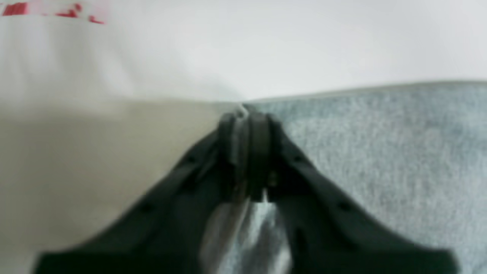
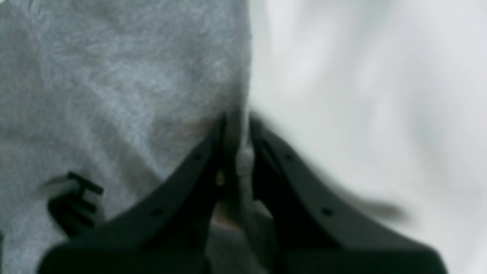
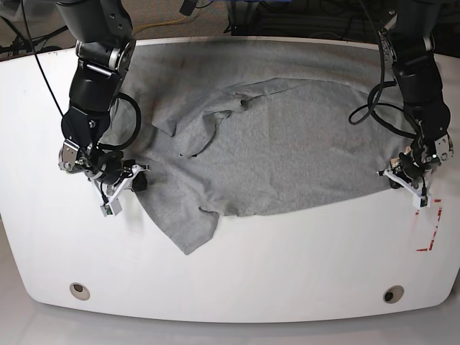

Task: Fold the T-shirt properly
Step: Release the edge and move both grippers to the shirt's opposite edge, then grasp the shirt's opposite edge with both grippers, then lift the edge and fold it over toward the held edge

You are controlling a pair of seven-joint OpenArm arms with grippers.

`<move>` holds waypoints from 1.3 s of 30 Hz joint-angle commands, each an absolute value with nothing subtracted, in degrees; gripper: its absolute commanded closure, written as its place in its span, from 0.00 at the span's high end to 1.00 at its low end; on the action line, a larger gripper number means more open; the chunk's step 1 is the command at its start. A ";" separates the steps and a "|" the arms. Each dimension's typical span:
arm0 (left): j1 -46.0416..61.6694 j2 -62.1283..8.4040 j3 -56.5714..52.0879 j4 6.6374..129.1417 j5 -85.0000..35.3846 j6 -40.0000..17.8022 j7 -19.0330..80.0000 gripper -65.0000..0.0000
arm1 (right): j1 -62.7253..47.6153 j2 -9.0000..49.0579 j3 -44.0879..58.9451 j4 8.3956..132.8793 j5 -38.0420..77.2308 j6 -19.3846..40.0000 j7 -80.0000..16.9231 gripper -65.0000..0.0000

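On the white table (image 3: pixel 237 280) lies the grey T-shirt (image 3: pixel 287 151), spread out but still messy. One sleeve (image 3: pixel 190 133) is bunched up and folded over near the top, and a flap of cloth (image 3: pixel 190 223) hangs down toward the front edge.

The left gripper (image 1: pixel 243 114) sits at one side edge of the shirt. Its two black fingers are still closing, and a thin bit of grey cloth is between them. It is closing right at the hem, where the shirt meets the bare table, so it can lift just that edge.

The right gripper (image 2: pixel 236 129) is at the other side of the shirt. Its fingers are squeezed together, with a strip of grey cloth caught between them. It also grabs right at the edge.

The two arms are far apart, one on each side. I think this is so they can pull the shirt flat and lift it evenly, like two hands holding a sheet. No neat fold shows yet, so the job looks like it is near the start.

Some red tape marks (image 3: pixel 430 233) sit on the table close to the left gripper.
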State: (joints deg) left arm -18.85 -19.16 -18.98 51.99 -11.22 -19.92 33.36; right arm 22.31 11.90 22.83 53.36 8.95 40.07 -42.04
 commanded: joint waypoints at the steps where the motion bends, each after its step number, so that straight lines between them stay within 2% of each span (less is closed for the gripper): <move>1: -19.38 -19.65 -18.86 53.05 -10.95 -20.09 34.95 0.00 | 23.60 12.53 22.90 54.99 8.40 40.00 -42.24 0.00; 7: -16.48 -19.38 -18.86 60.79 -10.95 -20.09 35.74 0.00 | 23.60 12.70 22.90 55.52 8.40 40.00 -42.59 0.00; 13: -15.69 -19.30 -18.95 67.03 -10.95 -20.09 38.37 0.00 | 23.08 12.97 22.81 61.41 8.48 40.00 -44.97 0.00; 20: -18.77 -19.12 -19.12 67.56 -11.03 -19.82 39.08 0.00 | 26.51 14.11 19.38 61.93 8.57 40.00 -46.64 0.00; 24: -20.97 -19.12 -21.32 71.43 -11.12 -19.82 42.68 0.00 | 28.35 14.99 18.42 65.89 8.48 40.00 -48.48 0.00; 29: -23.43 -19.12 -23.43 79.78 -11.03 -19.82 47.52 0.00 | 32.84 15.78 18.33 69.49 8.48 40.00 -51.56 0.00; 39: -32.40 -19.21 -23.43 91.56 -10.95 -19.82 53.32 0.00 | 48.57 19.56 16.57 69.58 8.75 40.00 -58.59 0.00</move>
